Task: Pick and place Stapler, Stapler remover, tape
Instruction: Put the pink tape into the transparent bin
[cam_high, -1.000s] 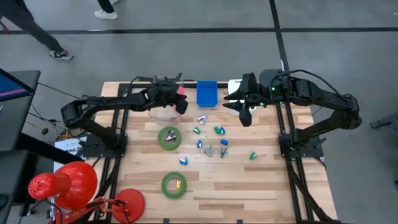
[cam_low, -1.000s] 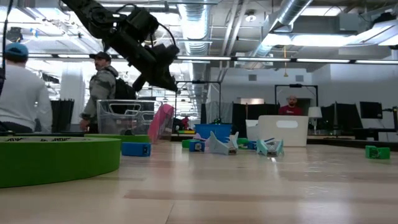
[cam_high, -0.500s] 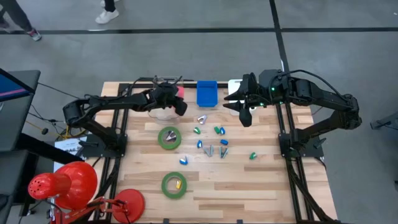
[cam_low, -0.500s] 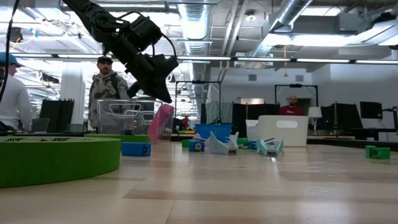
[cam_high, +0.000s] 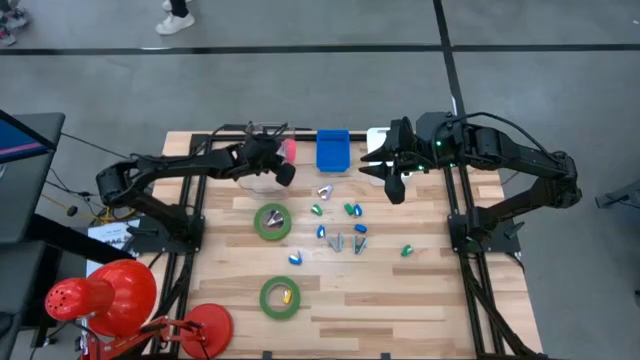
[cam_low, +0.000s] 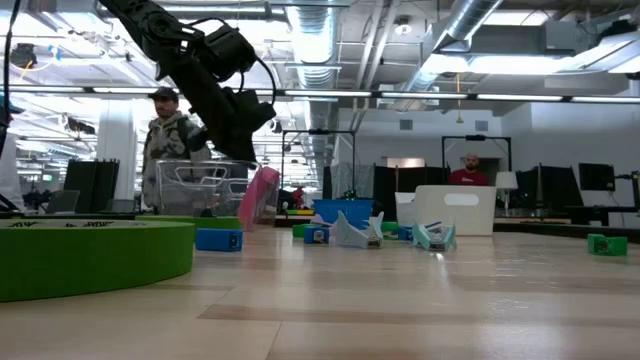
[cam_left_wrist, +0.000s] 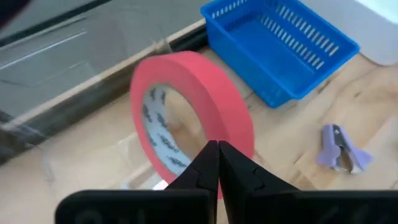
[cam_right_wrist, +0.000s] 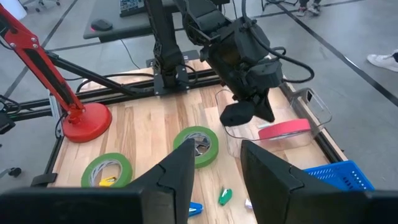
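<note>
Tape rolls lie in three places on the wooden table (cam_high: 400, 300). The red-pink tape roll (cam_left_wrist: 193, 118) stands on its edge inside a clear plastic bin (cam_right_wrist: 311, 118) at the far left part of the table, just beside a blue basket (cam_high: 332, 150). One green tape roll (cam_high: 272, 221) lies flat near the middle of the table, and the second green tape roll (cam_high: 280, 297) lies flat closer to the near edge, with a small yellow item inside its ring.

The left gripper (cam_left_wrist: 217, 163) hangs above the clear bin, and its two fingers are pressed together with nothing between them. In the left wrist view the closed fingertips show in front of the red-pink roll, but I cannot tell whether they touch it; in the right wrist view the gripper looks a little above the roll.

The right gripper (cam_right_wrist: 216, 163) waits over the far right part of the table, beside a white bin (cam_high: 378, 140). Its fingers stand partly apart and they hold nothing.

Small blue, green and silver items (cam_high: 340, 225) are scattered in the middle of the table, between the two arms. One silver-purple staple remover (cam_left_wrist: 339, 148) lies on the wood near the blue basket. One small green item (cam_high: 407, 250) lies apart, toward the right side.
</note>
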